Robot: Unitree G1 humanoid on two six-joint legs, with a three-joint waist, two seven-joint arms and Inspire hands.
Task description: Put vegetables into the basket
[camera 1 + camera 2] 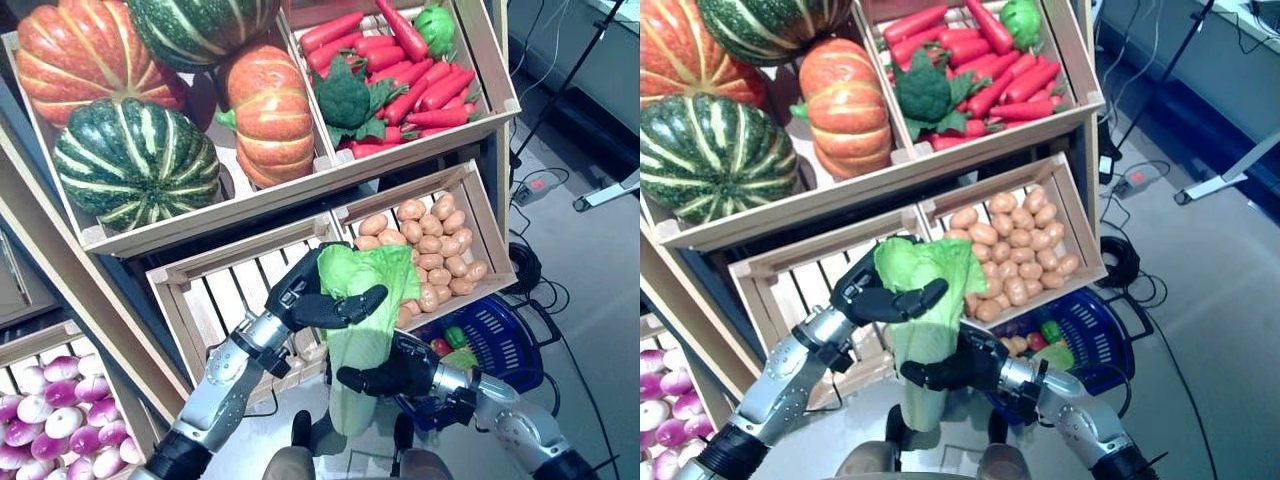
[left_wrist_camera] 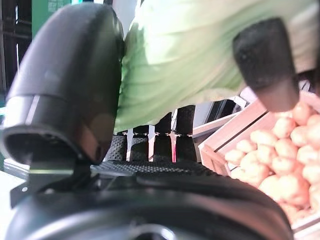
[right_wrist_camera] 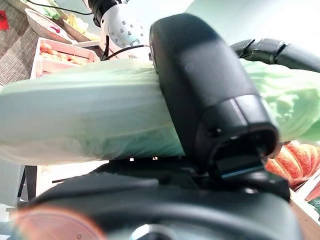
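Both hands grip one long cabbage (image 1: 358, 335), held upright in front of the crates, leafy end up and pale stalk end down. Left hand (image 1: 318, 296) curls round the leafy top; right hand (image 1: 392, 372) wraps the middle. Behind and to the right sits the blue basket (image 1: 505, 345), partly hidden by the right arm, with vegetables inside hard to identify. Potatoes (image 1: 436, 243) fill the nearest crate.
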